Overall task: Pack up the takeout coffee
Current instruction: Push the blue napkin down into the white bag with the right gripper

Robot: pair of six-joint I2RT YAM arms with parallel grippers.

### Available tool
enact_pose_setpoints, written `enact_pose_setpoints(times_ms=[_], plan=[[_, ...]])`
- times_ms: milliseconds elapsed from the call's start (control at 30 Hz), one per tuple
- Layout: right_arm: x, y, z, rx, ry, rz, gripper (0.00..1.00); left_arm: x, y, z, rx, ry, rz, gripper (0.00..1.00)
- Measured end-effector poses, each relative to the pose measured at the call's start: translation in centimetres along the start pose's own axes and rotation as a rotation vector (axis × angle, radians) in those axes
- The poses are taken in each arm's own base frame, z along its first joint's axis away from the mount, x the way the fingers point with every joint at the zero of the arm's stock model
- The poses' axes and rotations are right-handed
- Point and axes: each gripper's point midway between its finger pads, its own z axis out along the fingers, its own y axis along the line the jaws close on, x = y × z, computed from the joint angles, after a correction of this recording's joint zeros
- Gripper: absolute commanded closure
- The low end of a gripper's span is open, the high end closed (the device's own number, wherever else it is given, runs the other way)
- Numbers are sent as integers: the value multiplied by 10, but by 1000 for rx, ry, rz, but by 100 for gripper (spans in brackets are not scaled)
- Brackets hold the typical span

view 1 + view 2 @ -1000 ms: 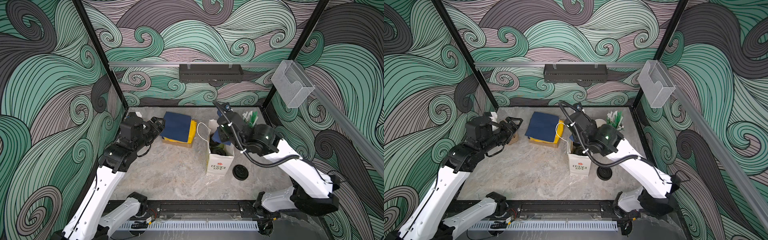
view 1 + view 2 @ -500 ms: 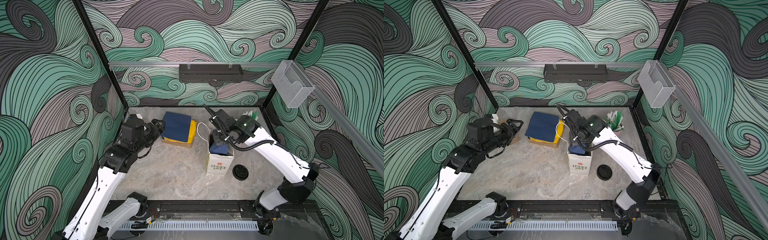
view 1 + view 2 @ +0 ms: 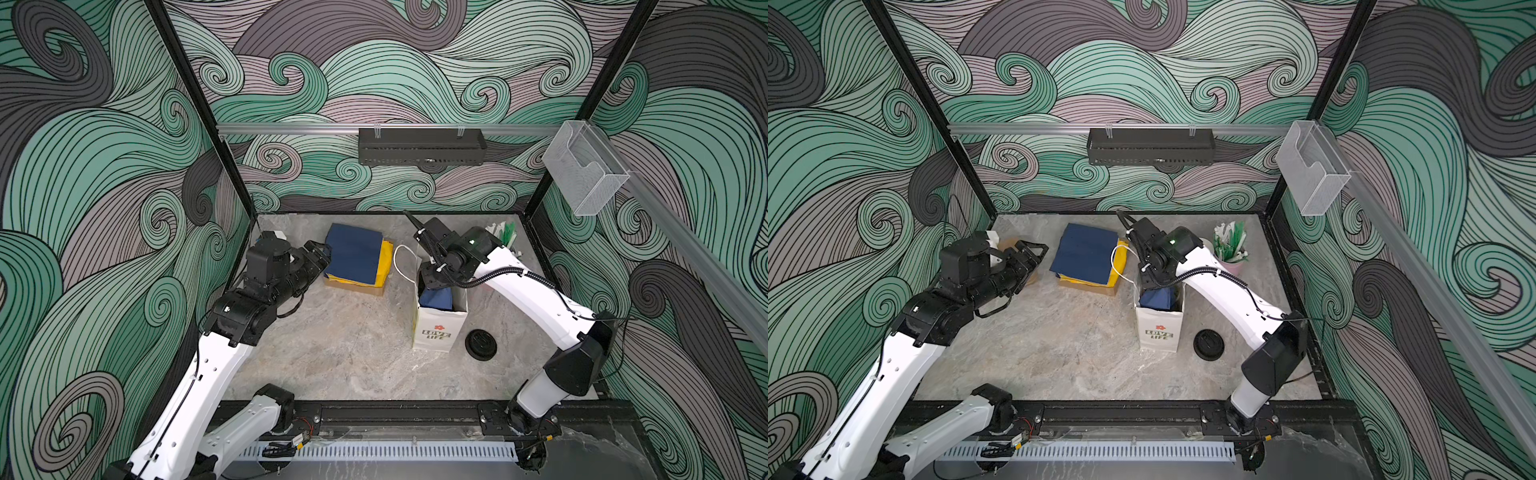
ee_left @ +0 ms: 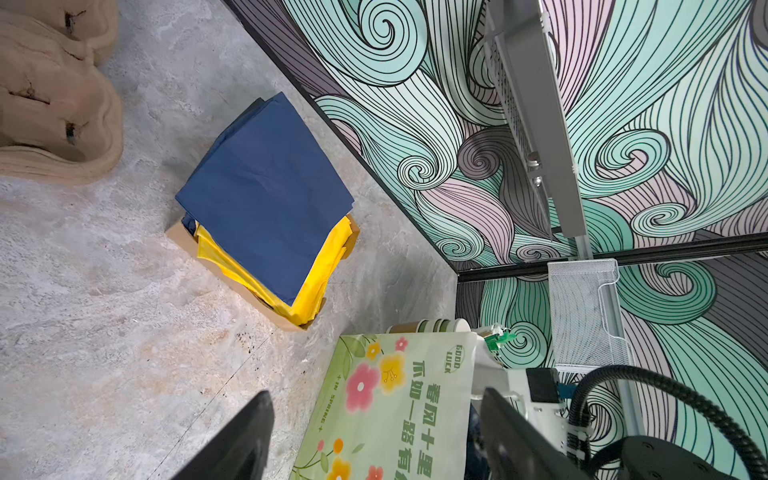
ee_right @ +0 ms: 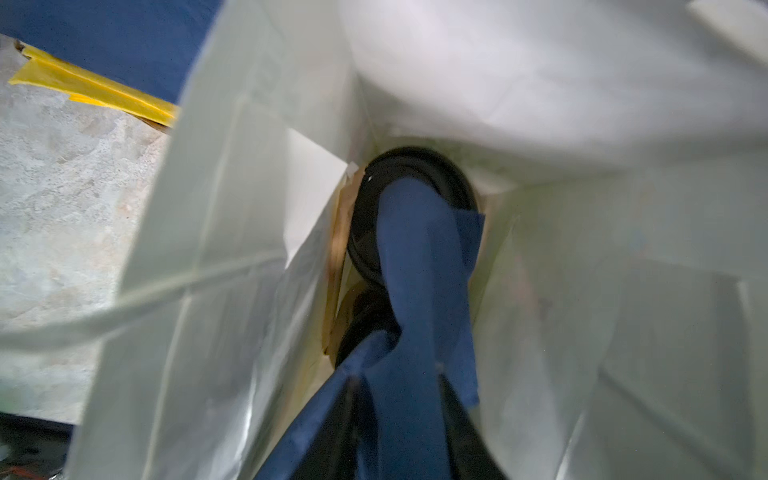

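One round black plastic lid [image 3: 481, 344] lies on the marbled tabletop [image 3: 332, 353] beside one white paper bag [image 3: 436, 330]. Inside, two takeout coffee cups [image 5: 415, 164] show black lids under a creased blue napkin [image 5: 419, 257]. The right gripper [image 3: 433, 281] fills the bag's mouth, grip unreadable; the left gripper [image 3: 322, 257] hovers spread near stacked napkins [image 3: 353, 255].

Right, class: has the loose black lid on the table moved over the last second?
No. The loose black lid lies where it did: beside the white paper bag, with the same gap to the front edge of the table.
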Motion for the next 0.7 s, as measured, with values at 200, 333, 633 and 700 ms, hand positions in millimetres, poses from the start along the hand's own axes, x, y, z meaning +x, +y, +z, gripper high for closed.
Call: enact_pose_setpoints(times_ms=[200, 333, 633, 700], plan=[[-1, -5, -23, -22, -52, 22, 53, 3, 2, 4, -10, 13, 0, 19], [-3, -13, -55, -49, -119, 52, 65, 8, 5, 15, -28, 46, -1, 19], [2, -10, -46, -52, -81, 64, 93, 16, 8, 29, -46, 94, -3, 20], [3, -4, -33, -55, -53, 61, 94, 16, 7, 29, -44, 94, -3, 20]])
